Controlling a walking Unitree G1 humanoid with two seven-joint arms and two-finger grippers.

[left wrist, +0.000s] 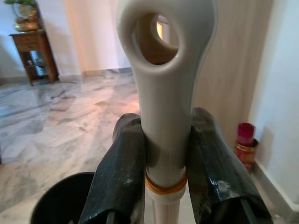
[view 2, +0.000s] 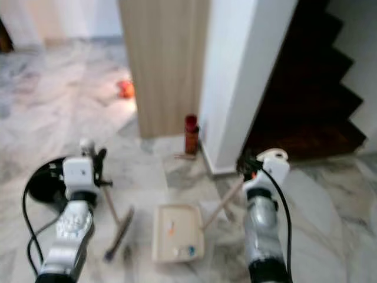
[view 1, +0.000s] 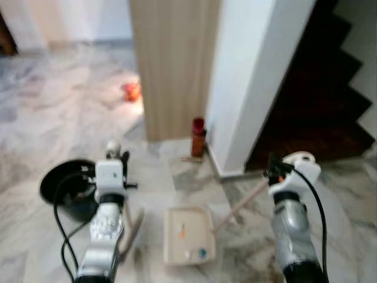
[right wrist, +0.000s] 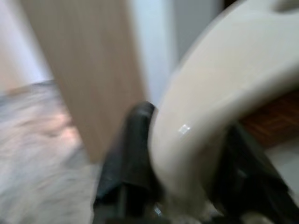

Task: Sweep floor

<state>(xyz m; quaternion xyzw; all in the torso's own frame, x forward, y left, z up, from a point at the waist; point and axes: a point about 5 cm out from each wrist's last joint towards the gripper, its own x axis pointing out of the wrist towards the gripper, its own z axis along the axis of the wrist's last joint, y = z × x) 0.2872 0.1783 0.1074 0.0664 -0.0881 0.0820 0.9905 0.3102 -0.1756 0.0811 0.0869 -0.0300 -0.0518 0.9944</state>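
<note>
Your left gripper point(left wrist: 163, 163) clamps the cream broom handle point(left wrist: 166, 93) just below its hanging loop. The broom's head point(view 2: 118, 236) rests on the marble floor point(view 1: 53, 112), just left of the dustpan point(view 1: 188, 236). Your right gripper point(right wrist: 187, 172) appears closed on the dustpan's handle grip point(right wrist: 219, 88), though that view is blurred. The dustpan lies in front of the wooden pillar point(view 1: 174, 65); a black bin point(view 1: 65, 188) sits to its left.
</note>
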